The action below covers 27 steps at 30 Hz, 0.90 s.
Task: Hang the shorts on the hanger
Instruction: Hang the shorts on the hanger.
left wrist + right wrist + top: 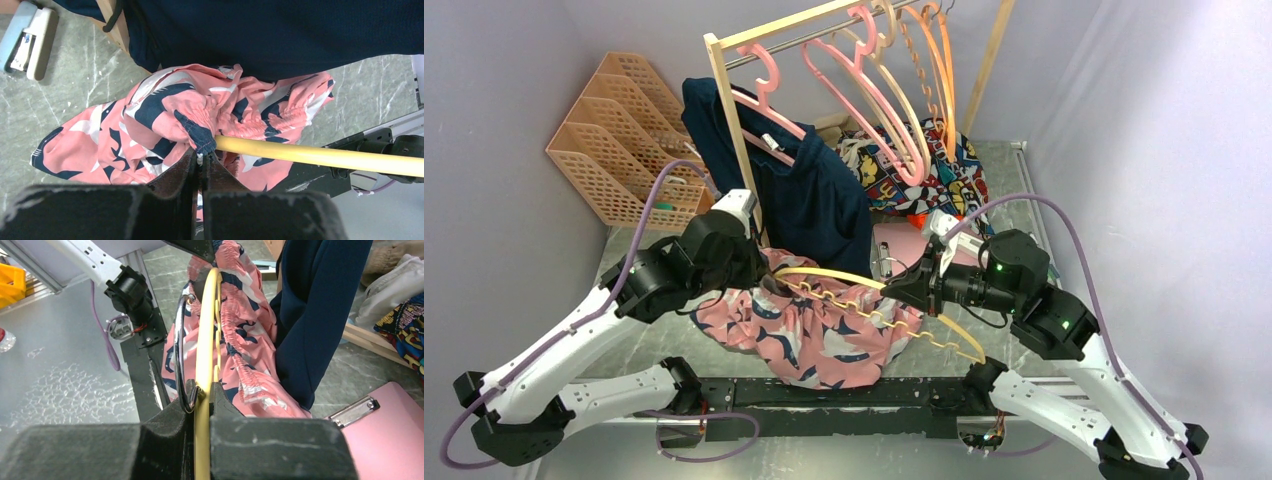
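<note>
- Shorts [824, 335]: soft salmon cloth with navy and white blotches and a gathered elastic waistband. They lie bunched on the worktop [1014, 200] between the two arms, in front of the navy garment [814, 200].
- Part of the waistband is lifted off the heap and drawn over the far end of the hanger [834, 272]. The rest sags in loose folds to the grey, marbled surface.
- Hanger: thin pale yellow plastic with a smooth curved shoulder, a notched lower bar and a silver wire hook [178, 350].
- Its long axis runs diagonally in the top view, from beside the left hand [769, 275] down toward the near right. It is held off the worktop.
- Left hand: fingers pressed together, nipping a navy fold of the waistband. The yellow tip enters the cloth just beside them.
- Right hand [902, 290]: fingers clamped on the hanger's middle, where the hook meets the plastic. The wire loop lies against one finger.
- A pink clipboard [385, 425] lies flat just behind the right hand.
</note>
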Each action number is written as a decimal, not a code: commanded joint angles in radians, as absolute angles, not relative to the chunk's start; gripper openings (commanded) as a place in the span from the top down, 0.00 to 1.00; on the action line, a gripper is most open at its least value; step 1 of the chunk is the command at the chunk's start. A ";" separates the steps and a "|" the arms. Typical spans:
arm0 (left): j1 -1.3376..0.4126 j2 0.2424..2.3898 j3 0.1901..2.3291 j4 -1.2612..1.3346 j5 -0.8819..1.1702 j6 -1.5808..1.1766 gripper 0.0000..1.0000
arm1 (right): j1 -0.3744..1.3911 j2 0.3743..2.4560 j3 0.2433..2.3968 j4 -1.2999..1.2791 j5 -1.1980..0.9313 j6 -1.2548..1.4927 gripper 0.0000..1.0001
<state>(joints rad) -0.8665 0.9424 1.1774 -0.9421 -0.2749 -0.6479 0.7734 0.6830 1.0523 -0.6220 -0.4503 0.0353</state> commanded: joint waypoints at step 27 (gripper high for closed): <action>-0.862 0.936 1.236 -0.951 -0.237 -0.666 0.93 | 0.771 0.692 1.079 -0.571 -0.410 -0.020 1.00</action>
<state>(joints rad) -0.8665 0.9527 1.1873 -0.9524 -0.2577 -0.6521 0.7734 0.7094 1.0908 -0.6563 -0.4770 -0.0090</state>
